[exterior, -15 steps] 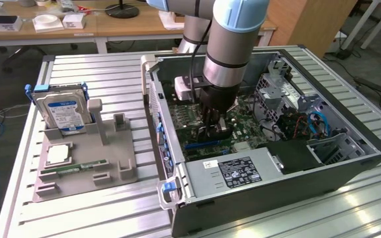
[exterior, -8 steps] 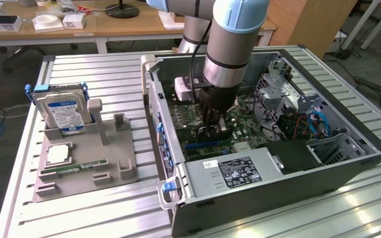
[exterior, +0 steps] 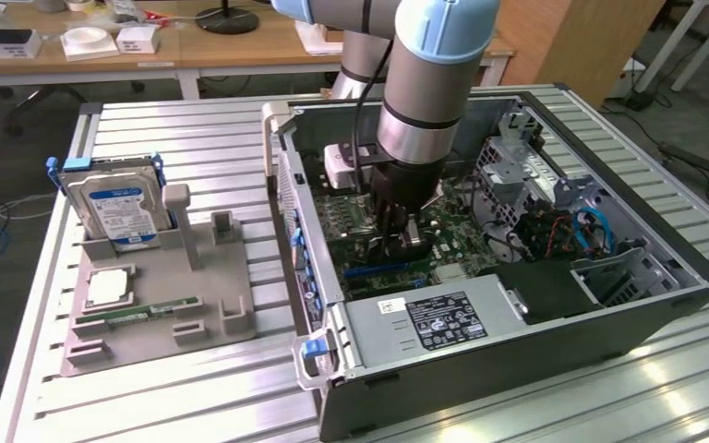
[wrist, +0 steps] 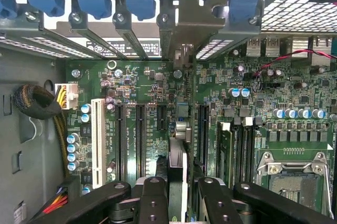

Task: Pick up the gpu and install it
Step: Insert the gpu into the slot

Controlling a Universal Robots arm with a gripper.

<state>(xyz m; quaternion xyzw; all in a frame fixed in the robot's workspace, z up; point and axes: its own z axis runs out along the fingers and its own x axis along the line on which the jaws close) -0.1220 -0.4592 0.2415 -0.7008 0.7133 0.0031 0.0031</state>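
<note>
Partly open fingers [wrist: 152, 203] around gpu [wrist: 177, 171]

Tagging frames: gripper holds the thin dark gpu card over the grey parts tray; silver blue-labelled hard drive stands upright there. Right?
One slip: the exterior view shows the gripper holding the thin dark gpu card over the green motherboard inside the black computer case, not over the grey parts tray. The silver hard drive does stand upright there.

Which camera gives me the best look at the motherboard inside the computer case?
The wrist view: it looks straight onto the motherboard, with its slots and the processor socket plain. The exterior view shows a slanted patch of the motherboard inside the case, partly hidden by the arm.
</note>
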